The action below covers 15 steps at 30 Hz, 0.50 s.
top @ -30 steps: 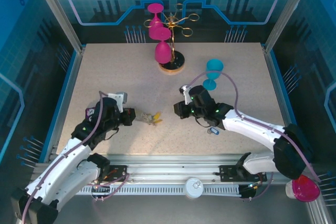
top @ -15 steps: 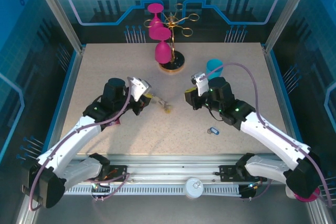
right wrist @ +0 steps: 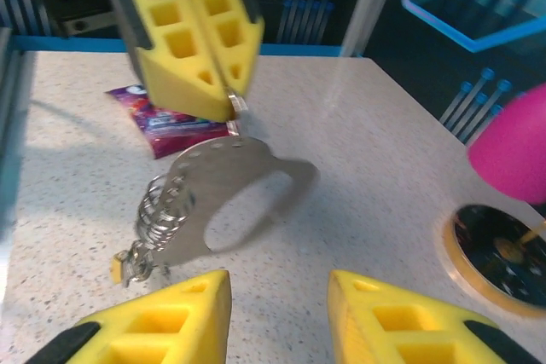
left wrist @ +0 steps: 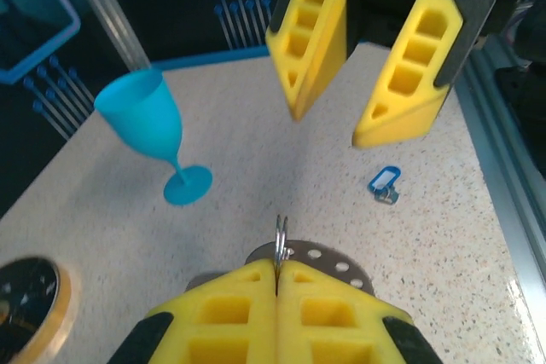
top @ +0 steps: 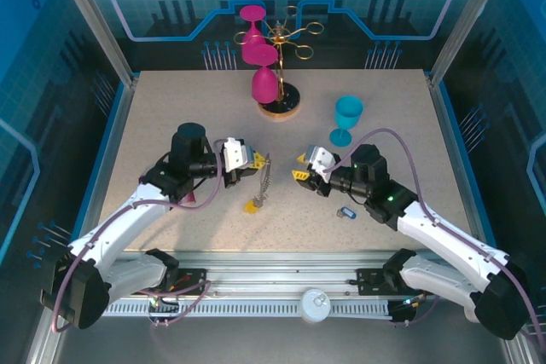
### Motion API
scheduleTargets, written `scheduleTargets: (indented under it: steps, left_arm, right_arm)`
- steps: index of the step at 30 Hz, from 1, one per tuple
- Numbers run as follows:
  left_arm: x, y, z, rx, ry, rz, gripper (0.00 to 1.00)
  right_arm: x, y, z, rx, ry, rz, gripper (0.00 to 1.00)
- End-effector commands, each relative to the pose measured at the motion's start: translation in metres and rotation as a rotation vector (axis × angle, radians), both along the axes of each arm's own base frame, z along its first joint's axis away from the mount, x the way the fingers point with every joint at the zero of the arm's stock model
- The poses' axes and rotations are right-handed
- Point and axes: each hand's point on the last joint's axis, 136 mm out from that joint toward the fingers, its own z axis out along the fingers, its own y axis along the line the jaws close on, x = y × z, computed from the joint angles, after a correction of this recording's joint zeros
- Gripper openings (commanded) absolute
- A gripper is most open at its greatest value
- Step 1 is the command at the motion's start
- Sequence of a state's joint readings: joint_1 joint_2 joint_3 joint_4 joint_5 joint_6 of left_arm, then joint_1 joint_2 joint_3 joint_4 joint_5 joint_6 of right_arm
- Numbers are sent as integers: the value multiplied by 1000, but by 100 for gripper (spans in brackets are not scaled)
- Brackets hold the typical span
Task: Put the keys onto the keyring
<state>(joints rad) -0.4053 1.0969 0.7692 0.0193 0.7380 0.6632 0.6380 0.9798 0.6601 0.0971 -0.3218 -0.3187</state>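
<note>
Top external: the keyring (top: 265, 178) is pinched off the surface (top: 171, 108) by the left fingers (top: 252, 160), one yellow key (top: 251, 205) hung on it; the blue key (top: 345, 212) is left lying near the spread, empty right fingers (top: 301, 175).

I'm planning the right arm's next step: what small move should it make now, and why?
Probably move the right gripper left to the keyring and grasp it. Its jaws stand open and empty, and the left gripper holds the keyring up, a yellow key dangling.
</note>
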Motion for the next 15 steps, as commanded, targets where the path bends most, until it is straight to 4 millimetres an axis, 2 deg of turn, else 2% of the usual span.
scheduleTargets:
  steps: [1, 6, 10, 15]
  left_arm:
    - [-18, -10, 18, -87, -131, -141, 0]
    - [-23, -13, 25, -141, -138, -167, 0]
    - [-27, -14, 27, -161, -133, -195, 0]
    - [-29, -15, 25, -170, -119, -214, 0]
  right_arm:
    - [-12, 14, 24, 46, -92, 136, 36]
    - [-13, 19, 25, 74, -93, 164, 29]
    - [-15, 28, 36, 137, -100, 204, 25]
    - [-13, 35, 43, 165, -107, 219, 25]
